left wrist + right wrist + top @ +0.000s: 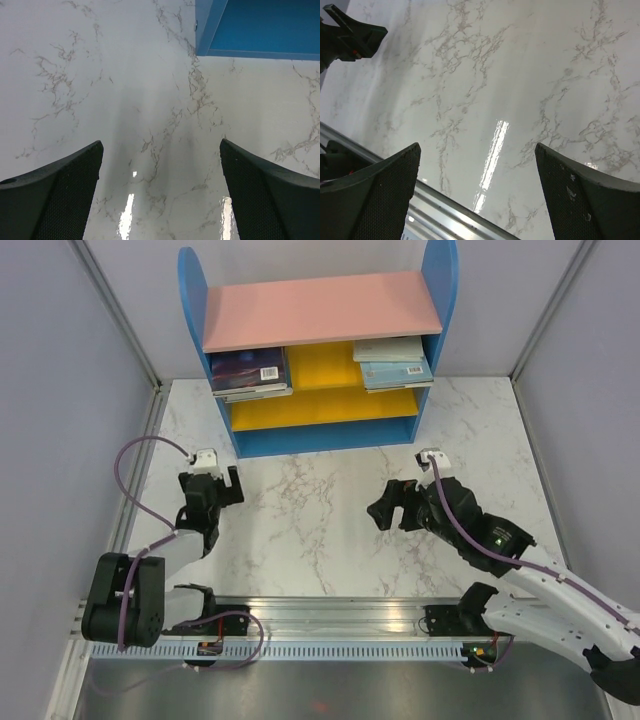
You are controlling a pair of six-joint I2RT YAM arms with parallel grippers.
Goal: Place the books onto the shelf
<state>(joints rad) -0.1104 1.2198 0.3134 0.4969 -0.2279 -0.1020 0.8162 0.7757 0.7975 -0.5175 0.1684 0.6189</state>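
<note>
Both pairs of jaws are standing spread as wide as they go, and neither is holding anything. From the left wrist camera I am seeing the left gripper hanging over bare stone, its two black textured fingers at the bottom corners of the view. The right gripper is showing me the same in its own view.

From above, I am looking at the white marble-patterned table, which is taking up most of the frame. At its far edge the small bookcase with rounded blue side panels, a pink top board and yellow boards is standing upright, and its blue lower corner is reaching into the left wrist view. Along the near edge the ribbed aluminium rail is carrying both arm bases.

The left gripper is hovering near the shelf's left foot, pointing toward it. The right gripper is hovering farther out, angled toward the middle of the table and well apart from the shelf.

The books are lying flat on the upper yellow board under the pink top, in two stacks: a dark-covered stack with a white barcode label at the left end and a pale blue and teal stack at the right end, with yellow backing showing between them.
</note>
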